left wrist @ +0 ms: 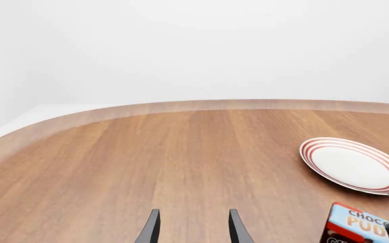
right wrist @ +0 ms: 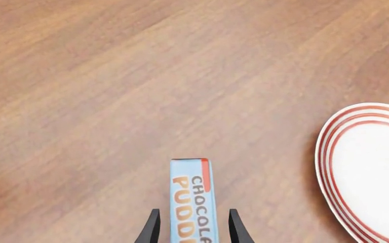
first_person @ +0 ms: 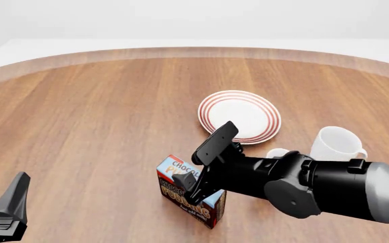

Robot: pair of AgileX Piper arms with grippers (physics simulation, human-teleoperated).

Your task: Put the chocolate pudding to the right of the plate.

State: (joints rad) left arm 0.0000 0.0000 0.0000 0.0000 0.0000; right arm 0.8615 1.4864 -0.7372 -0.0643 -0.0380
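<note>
Low in the middle of the front view, the small blue-topped chocolate pudding box (first_person: pixel 189 195) stands lengthwise between the right hand's (first_person: pixel 186 178) open fingers, below-left of the red-ringed white plate (first_person: pixel 239 116).

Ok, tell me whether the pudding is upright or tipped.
Upright: the pudding stands on the table on its narrow edge, blue top facing up between the right tool's fingers.
</note>
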